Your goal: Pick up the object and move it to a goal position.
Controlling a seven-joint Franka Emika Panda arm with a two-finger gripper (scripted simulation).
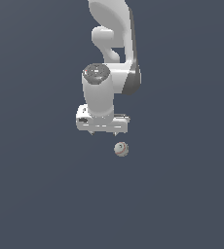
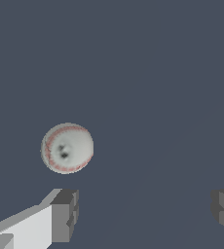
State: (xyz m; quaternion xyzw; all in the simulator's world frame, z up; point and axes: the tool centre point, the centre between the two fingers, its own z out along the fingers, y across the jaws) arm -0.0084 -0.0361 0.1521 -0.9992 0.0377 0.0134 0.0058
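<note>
Hanging over the flat dark grey-blue floor (image 1: 36,194), the white, glossy robot arm (image 1: 115,44) points its gripper (image 1: 103,132) straight down. The jaws stand wide apart with nothing between them; in the wrist view the two dark grey finger pads (image 2: 65,214) sit far from one another at either side of the picture. The small off-white ball with thin red curved seams (image 1: 121,149) rests on the floor, just below the gripper in the exterior view and a little toward that view's right. In the wrist view the ball (image 2: 67,148) lies clear of the pads, nearer to one finger than the other, outside the gap rather than inside it. A dark smudge marks its near face.
</note>
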